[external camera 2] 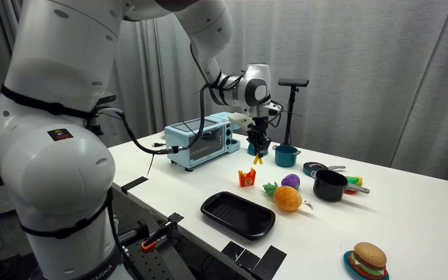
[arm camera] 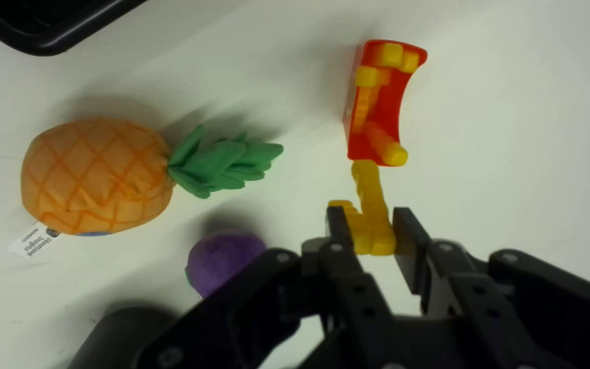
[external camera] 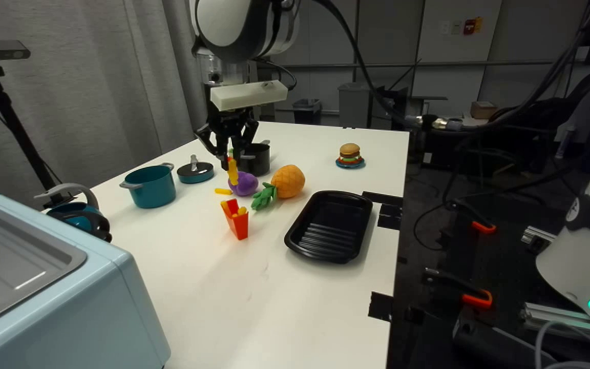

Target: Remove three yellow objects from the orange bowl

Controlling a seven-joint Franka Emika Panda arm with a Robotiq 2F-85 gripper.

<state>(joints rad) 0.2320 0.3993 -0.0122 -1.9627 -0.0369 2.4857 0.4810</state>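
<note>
The orange bowl, a red-orange fry-box-like cup (external camera: pixel 236 220), stands upright on the table. It also shows in an exterior view (external camera 2: pixel 247 179) and in the wrist view (arm camera: pixel 390 97), with several yellow pieces (arm camera: pixel 388 151) inside. My gripper (arm camera: pixel 368 228) is shut on two yellow pieces (arm camera: pixel 372 197), which touch each other at the top and spread apart below. It holds them above the table, beside the bowl and apart from it; they also show in both exterior views (external camera: pixel 232 173) (external camera 2: pixel 258 160). Another yellow piece (external camera: pixel 223 191) lies on the table beside the purple piece.
The purple piece (arm camera: pixel 223 260) and a plush pineapple (arm camera: pixel 95 177) lie near the bowl. A black tray (external camera 2: pixel 208 213), a black pot (external camera 2: pixel 327 188), a teal pot (external camera 2: pixel 286 157), a lid (external camera: pixel 195 176) and a toy burger (external camera 2: pixel 368 258) are on the table. A light-blue oven (external camera 2: pixel 181 146) stands at one end.
</note>
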